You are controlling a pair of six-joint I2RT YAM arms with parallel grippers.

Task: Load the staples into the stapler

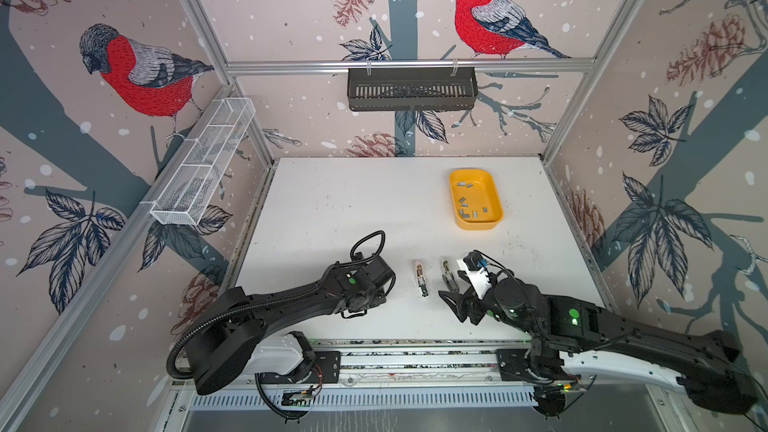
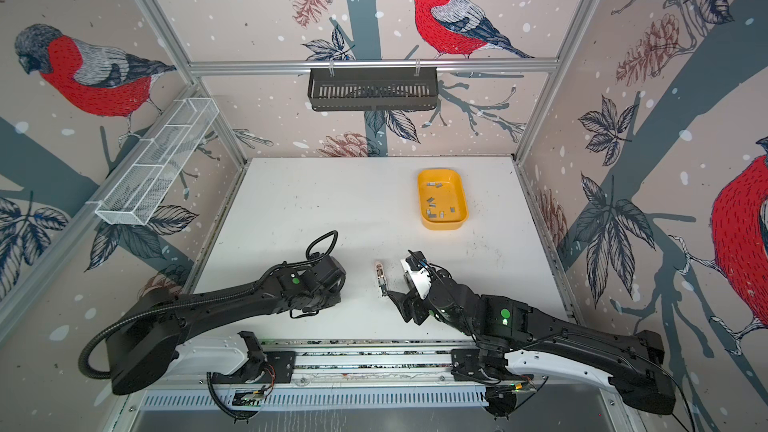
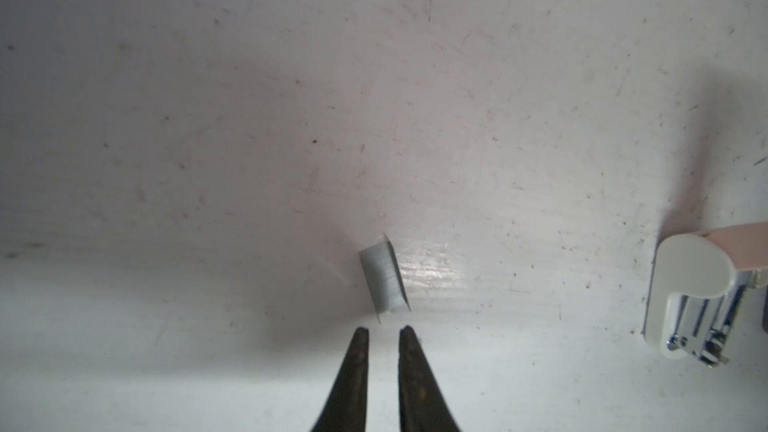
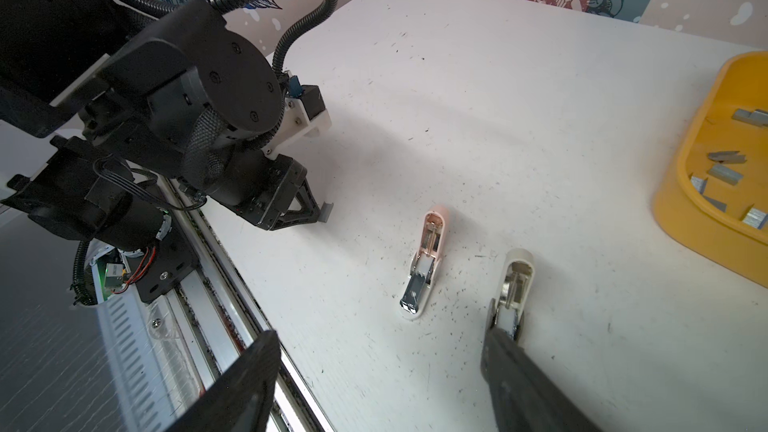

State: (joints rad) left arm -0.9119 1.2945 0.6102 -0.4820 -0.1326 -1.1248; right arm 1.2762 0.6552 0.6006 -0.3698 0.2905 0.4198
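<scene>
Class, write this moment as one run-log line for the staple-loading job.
left fingers: nearly together at staple strip, grip unclear | right fingers: wide apart near white stapler | pink stapler: lying open | yellow tray: more staples

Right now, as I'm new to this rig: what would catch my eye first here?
The yellow tray at the far right of the table, with grey staples scattered inside it, stands out most. Nearer the middle, a pink stapler and a cream stapler lie opened side by side, the open right gripper close by. A lone staple strip sits right at the tips of the left gripper.
</scene>
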